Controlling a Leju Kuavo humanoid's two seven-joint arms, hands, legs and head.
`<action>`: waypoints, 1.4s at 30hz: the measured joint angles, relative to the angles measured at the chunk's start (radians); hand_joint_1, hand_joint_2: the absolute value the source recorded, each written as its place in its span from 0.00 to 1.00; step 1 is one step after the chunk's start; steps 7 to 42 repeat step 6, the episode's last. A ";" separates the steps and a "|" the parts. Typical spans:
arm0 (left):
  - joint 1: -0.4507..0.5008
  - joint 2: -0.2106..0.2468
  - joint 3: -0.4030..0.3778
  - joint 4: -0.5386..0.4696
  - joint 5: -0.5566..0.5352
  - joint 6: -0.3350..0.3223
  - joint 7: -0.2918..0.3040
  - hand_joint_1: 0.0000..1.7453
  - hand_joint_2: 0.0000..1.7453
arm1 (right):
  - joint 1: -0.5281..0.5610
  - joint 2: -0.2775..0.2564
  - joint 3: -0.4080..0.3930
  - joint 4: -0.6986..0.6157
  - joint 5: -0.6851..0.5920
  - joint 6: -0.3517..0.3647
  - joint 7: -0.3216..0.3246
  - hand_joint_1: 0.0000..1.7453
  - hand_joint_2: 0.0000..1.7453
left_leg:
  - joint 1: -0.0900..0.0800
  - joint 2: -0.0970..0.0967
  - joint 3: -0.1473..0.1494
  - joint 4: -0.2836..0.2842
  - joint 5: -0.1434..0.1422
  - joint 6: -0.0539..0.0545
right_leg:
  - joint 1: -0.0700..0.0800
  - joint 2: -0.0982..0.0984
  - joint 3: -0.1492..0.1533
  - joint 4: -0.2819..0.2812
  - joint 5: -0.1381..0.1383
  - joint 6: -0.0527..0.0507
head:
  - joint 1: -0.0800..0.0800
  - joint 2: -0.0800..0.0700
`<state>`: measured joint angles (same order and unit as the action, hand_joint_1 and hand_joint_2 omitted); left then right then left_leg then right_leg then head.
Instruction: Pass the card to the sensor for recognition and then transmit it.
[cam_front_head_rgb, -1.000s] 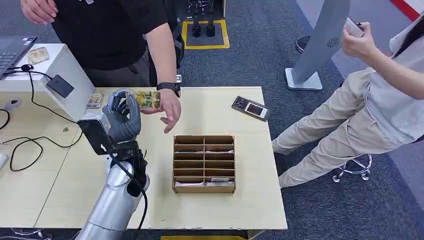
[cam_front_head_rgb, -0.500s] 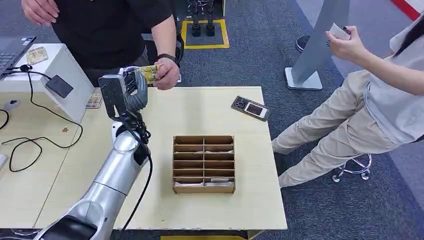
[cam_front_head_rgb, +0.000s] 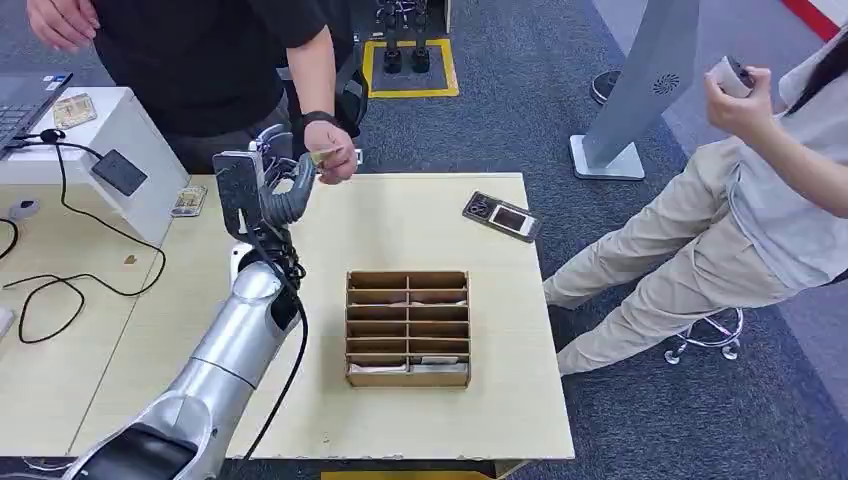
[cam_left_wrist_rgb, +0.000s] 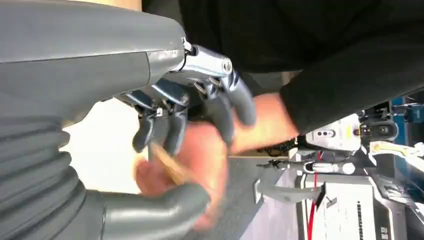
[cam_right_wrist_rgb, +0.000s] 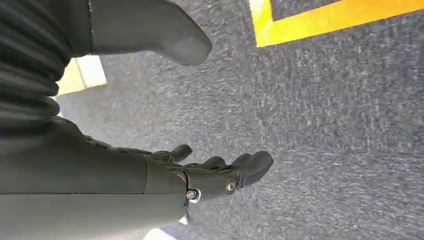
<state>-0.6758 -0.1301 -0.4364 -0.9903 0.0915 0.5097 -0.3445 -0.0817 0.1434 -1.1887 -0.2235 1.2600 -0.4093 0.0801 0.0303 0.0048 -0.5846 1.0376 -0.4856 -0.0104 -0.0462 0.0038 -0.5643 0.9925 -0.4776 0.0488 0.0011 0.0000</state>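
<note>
- Standing near the front edge of the table (cam_front_head_rgb: 480, 420), toward the right side: a brown cardboard organiser (cam_front_head_rgb: 408, 327) with two columns of slots, flat items lying in several of them.
- Rising from the front left corner toward the far edge: the silver left arm, cable running along it.
- Lying near the far right corner, apart from the organiser: a dark phone-like device (cam_front_head_rgb: 502, 216).
- Hovering over the far edge, left of centre: the left hand (cam_front_head_rgb: 277, 185), fingers (cam_left_wrist_rgb: 162, 131) loosened and spread, thumb below.
- Sitting between those fingers and the thumb in the left wrist view: the card (cam_left_wrist_rgb: 170, 165), seen edge-on and blurred; not resolving whether the left hand is gripping it or has let go.
- Closing on the same card at the far edge: a person's hand (cam_front_head_rgb: 334, 161), watch on its wrist, black sleeve above.
- Resting at the far left corner: a second card-like item (cam_front_head_rgb: 189, 201), just beside the white stand carrying the dark sensor pad (cam_front_head_rgb: 119, 172).
- Hanging over grey carpet with a yellow line: the right hand (cam_right_wrist_rgb: 220, 175), fingers slightly curved and apart, holding nothing.
- Sitting beyond the right edge: a second person, holding a small object up.
</note>
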 joint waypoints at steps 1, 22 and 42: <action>0.005 -0.001 0.000 0.000 0.010 -0.010 0.000 0.00 0.00 | 0.000 0.000 0.003 0.000 0.000 0.000 0.006 0.00 1.00 | 0.000 0.000 0.000 0.000 0.000 0.000 | 0.000 0.000 0.000 0.000 0.000 0.000 | 0.000 0.000; 0.065 -0.002 0.000 -0.055 0.072 -0.056 -0.016 0.00 1.00 | 0.002 -0.001 0.006 0.000 -0.005 -0.006 0.013 0.00 1.00 | 0.000 0.000 0.000 0.000 0.000 0.000 | 0.000 0.000 0.000 0.000 0.000 0.000 | 0.000 0.000; 0.065 -0.002 0.000 -0.055 0.072 -0.056 -0.016 0.00 1.00 | 0.002 -0.001 0.006 0.000 -0.005 -0.006 0.013 0.00 1.00 | 0.000 0.000 0.000 0.000 0.000 0.000 | 0.000 0.000 0.000 0.000 0.000 0.000 | 0.000 0.000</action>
